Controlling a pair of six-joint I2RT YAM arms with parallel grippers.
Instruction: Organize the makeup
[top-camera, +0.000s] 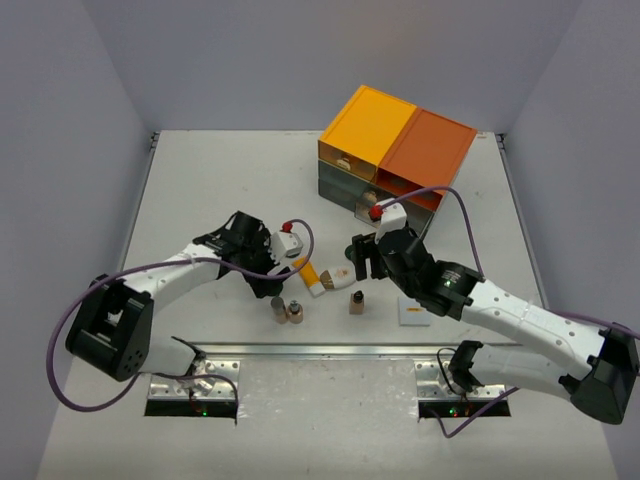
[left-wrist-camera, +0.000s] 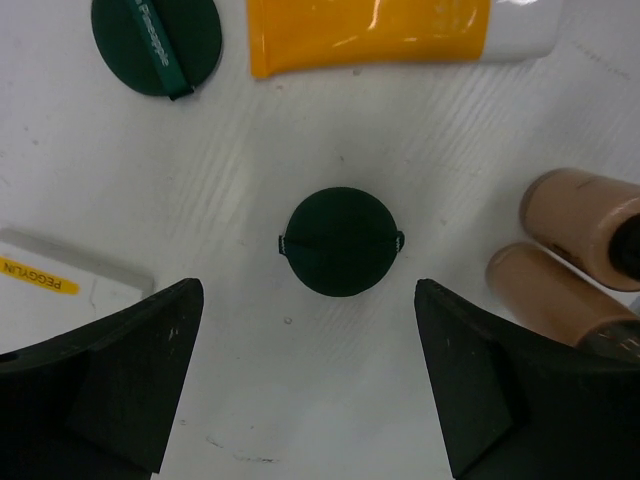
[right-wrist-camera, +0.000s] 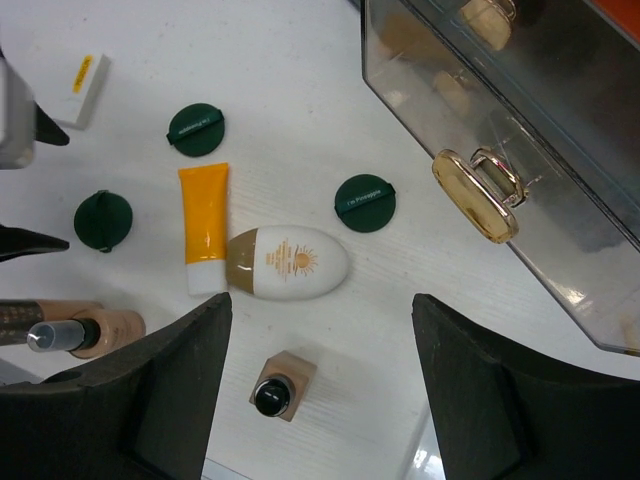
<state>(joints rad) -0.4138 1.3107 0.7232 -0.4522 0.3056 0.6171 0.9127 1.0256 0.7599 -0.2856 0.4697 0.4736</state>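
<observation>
Right wrist view suggests the sorting has hardly begun — orange tube (right-wrist-camera: 203, 222), white oval piece (right-wrist-camera: 290, 263), green discs (right-wrist-camera: 365, 203) and brown bottles (right-wrist-camera: 278, 388) lie loose on the table (right-wrist-camera: 300, 80) near the drawer chest (right-wrist-camera: 500, 120), while left gripper (left-wrist-camera: 305, 340) and right gripper (right-wrist-camera: 320, 340) hang spread, empty.

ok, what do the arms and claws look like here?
Left arm and right arm: white shells, black joints and bases, purple cable looping off each. White wrist camera with red knob. Left claw and right claw: blunt black wedge fingers.
</observation>
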